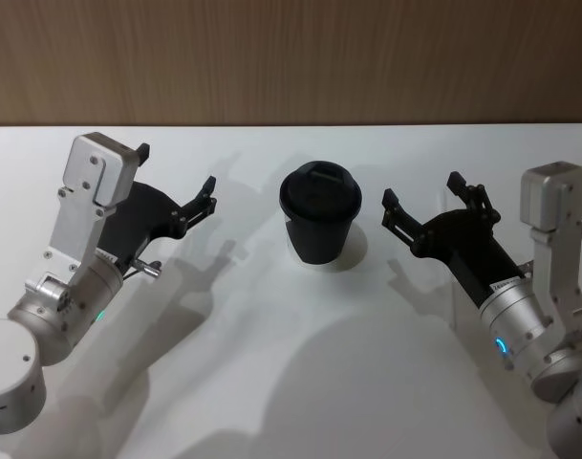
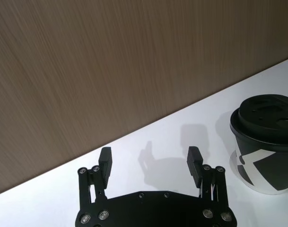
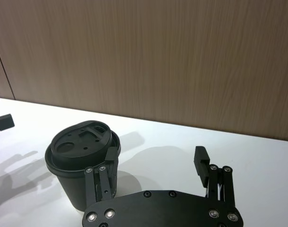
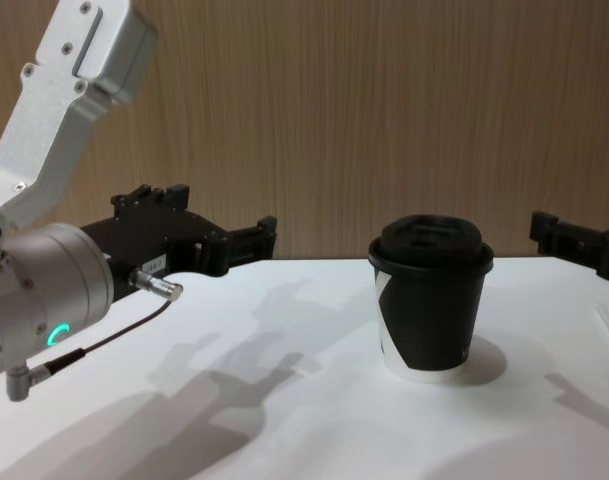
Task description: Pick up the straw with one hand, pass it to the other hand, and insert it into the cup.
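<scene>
Cup (image 1: 319, 225) (image 4: 429, 310) upright at tabletop (image 1: 300, 382) centre, black domed lid on, white patch on side.

Left gripper (image 1: 176, 170) (image 4: 209, 215) at cup's 9 o'clock, above tabletop, jaws apart, empty, pointing toward 2 o'clock. In left wrist view (image 2: 150, 156) cup (image 2: 264, 142) lies off to one side, outside jaw gap, not touching.

Right gripper (image 1: 421, 191) at cup's 3 o'clock, jaws apart, empty, pointing toward 10 o'clock. In right wrist view (image 3: 156, 156) cup (image 3: 80, 156) sits beyond one finger, outside gap.

Wood-panel wall (image 1: 291, 57) at 12 o'clock.
</scene>
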